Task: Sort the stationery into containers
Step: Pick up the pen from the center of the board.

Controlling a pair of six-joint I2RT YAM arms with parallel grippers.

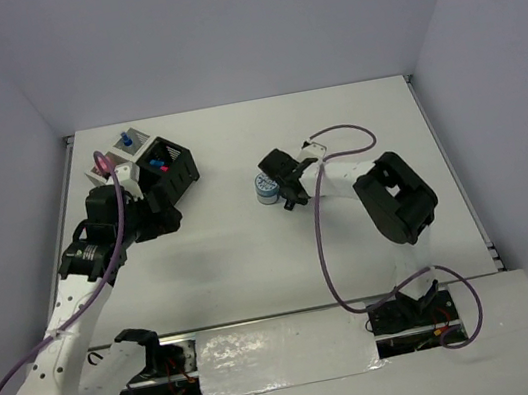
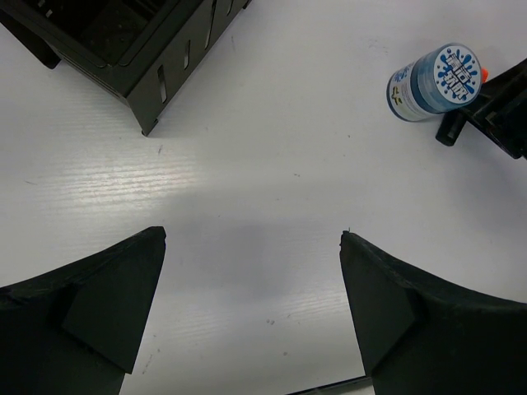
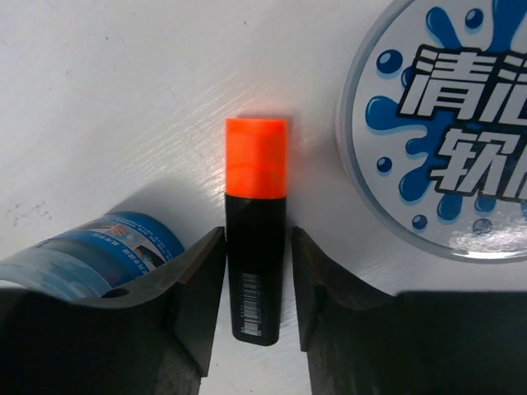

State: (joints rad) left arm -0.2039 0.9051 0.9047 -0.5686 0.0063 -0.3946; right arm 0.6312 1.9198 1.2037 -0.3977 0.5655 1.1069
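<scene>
Tin [image 3: 436, 123] lid cropped at view's edge.

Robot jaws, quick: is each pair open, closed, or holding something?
Left jaws: wide open, empty.
Right jaws: close on either side of the orange-capped marker; whether they grip it cannot be told.

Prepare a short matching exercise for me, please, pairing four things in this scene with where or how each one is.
Things:
1. marker
2. splash-print tin
3. organiser
4. left gripper

Places or states:
A. wide open above the table
B. at the back left of the table
C. lying between the fingers of the right gripper
D. standing upright just beside the marker

Pairs: 1-C, 2-D, 3-B, 4-A
</scene>
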